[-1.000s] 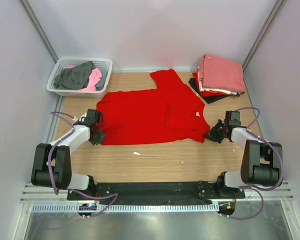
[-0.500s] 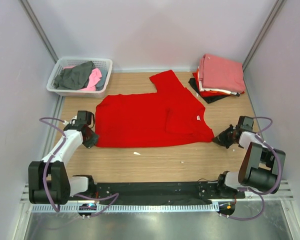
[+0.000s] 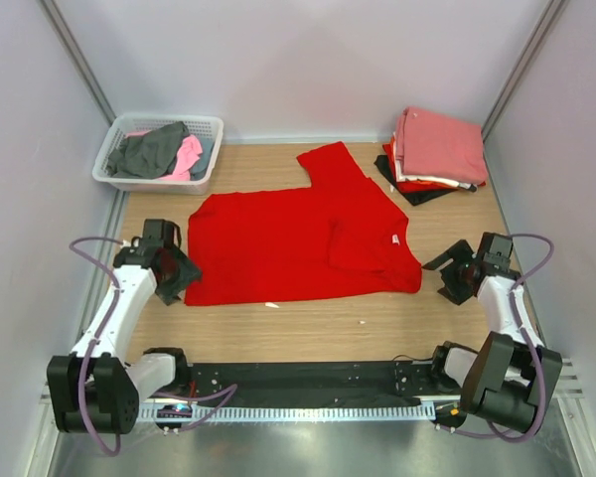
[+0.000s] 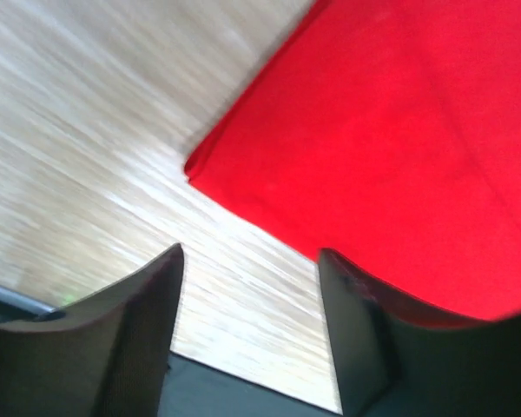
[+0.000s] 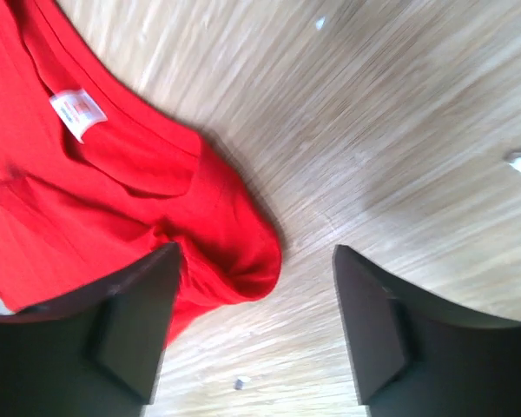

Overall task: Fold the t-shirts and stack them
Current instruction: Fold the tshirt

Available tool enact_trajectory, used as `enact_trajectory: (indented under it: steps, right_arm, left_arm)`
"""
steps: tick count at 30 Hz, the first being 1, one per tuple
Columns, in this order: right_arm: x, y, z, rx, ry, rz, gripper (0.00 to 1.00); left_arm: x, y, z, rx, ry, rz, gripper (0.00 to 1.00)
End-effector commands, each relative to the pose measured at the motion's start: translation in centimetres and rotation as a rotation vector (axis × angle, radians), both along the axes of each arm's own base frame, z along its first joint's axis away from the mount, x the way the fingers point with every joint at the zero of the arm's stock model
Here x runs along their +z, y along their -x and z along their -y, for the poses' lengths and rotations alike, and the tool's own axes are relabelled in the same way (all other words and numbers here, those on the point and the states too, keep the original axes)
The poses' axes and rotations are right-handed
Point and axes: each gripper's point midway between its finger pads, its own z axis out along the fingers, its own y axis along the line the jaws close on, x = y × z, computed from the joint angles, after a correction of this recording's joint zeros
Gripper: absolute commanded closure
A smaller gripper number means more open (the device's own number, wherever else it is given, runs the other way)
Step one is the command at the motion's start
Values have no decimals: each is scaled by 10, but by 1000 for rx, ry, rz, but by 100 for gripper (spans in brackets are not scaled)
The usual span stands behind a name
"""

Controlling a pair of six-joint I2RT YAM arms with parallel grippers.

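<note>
Between the fingers of the left gripper [image 4: 247,334] only bare table [image 4: 87,130] shows. Jaws wide, holding nothing. A corner of the red tee [image 4: 391,148] lies just ahead of the gap, toward the finger on the right of that view. Contact with that finger: cannot tell, as the view is blurred.

Right gripper [image 5: 252,330]: jaws wide, nothing held. Wood fills most of the gap. The tee's bunched edge lies just ahead of the finger on the left of that view, and the white label [image 5: 74,113] sits further ahead on the same side.

Top view: the tee is spread flat between the two grippers, with one sleeve pointing to the far side. The left gripper [image 3: 174,273] is just beside the tee's left edge. The right gripper [image 3: 445,278] is near the right edge but apart from it.

Beyond the right jaws, at the far right corner: a folded stack [image 3: 439,144], salmon-pink on top, red and black beneath.

Beyond the left jaws, at the far left: a basket [image 3: 149,182] holding a grey tee [image 3: 151,149] and a pink tee [image 3: 187,154], both crumpled.
</note>
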Motion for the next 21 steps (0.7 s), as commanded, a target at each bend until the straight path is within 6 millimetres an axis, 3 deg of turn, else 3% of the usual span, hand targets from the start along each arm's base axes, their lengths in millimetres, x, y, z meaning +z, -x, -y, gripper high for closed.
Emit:
enact_trajectory:
  steps: [1,3,5,7,8,9,12,13,17,18,20,21]
  right_arm:
    - [26,-5,20,-54,99,23,18]
    - [43,-8,23,-77,109,59,17]
    - [70,-19,22,-66,131,161,17]
    - [88,-31,6,23,184,221,25]
    - [109,-42,-4,65,217,258,28]
    - [112,-48,-37,182,236,256,33]
    - [125,-68,-80,307,345,227,39]
    - [126,-65,-112,409,360,231,41]
    - [116,-83,-173,610,396,216,47]
    - [91,-87,-181,665,427,145,53]
    - [88,-89,-204,747,468,120,60]
    - [65,-91,-209,789,512,53,62]
  left_arm:
    - [56,-8,-1,-124,-29,96,33]
    - [77,-11,-5,-174,-68,146,30]
    - [84,-6,-5,-264,-90,150,29]
    - [91,-2,-1,-335,-88,166,28]
    - [94,-2,4,-365,-71,180,28]
    - [96,-2,16,-399,-17,214,28]
    - [93,-5,25,-415,27,259,28]
    - [95,-5,23,-407,19,261,28]
    - [98,-3,19,-379,1,275,30]
    - [100,-3,19,-375,1,284,30]
    - [104,-3,18,-366,-6,310,30]
    - [107,-2,17,-360,-9,327,30]
